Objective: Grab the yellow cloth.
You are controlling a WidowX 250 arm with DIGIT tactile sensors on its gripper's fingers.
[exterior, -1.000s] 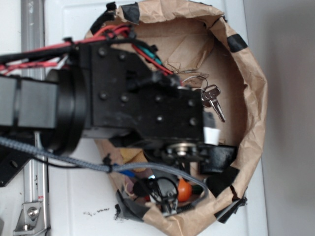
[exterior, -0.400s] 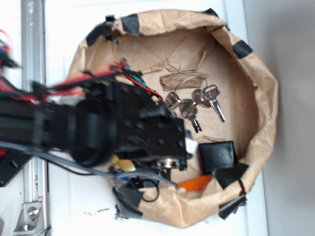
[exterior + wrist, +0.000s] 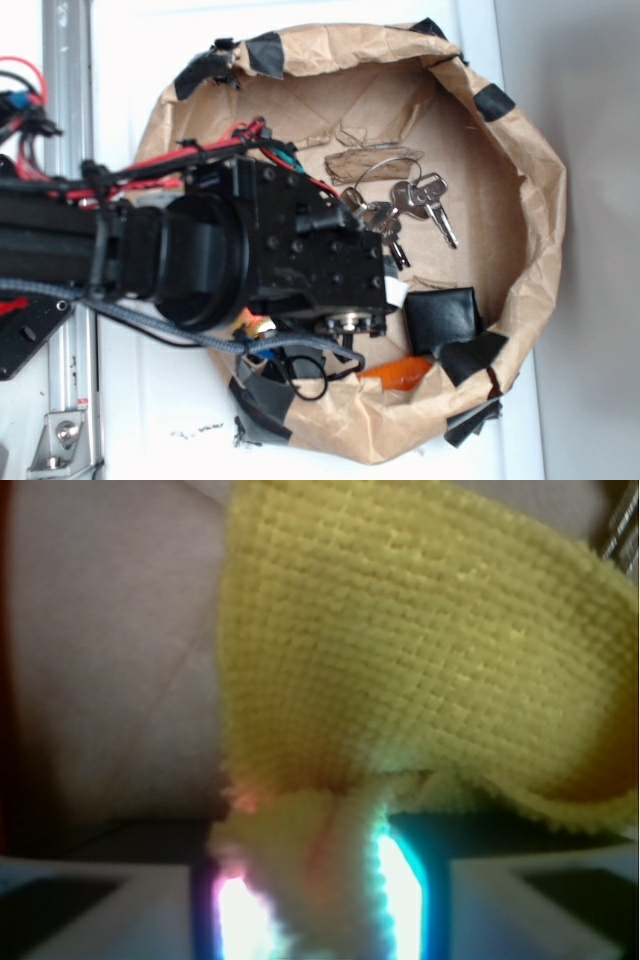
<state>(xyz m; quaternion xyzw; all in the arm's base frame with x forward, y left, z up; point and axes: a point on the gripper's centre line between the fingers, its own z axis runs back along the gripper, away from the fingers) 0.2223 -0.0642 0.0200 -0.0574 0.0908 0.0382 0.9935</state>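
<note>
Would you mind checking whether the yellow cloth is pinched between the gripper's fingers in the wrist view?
Yes, a bunched fold of the yellow cloth sits squeezed inside the gripper.

No readable text, labels or numbers anywhere.

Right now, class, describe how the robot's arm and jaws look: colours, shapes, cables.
The arm is built of black blocky housings with round screw heads and a thick cylindrical joint. Red and black wires run along its top; a grey braided cable loops beneath. In the wrist view, the gripper shows pale jaws edged with glowing light.
</note>
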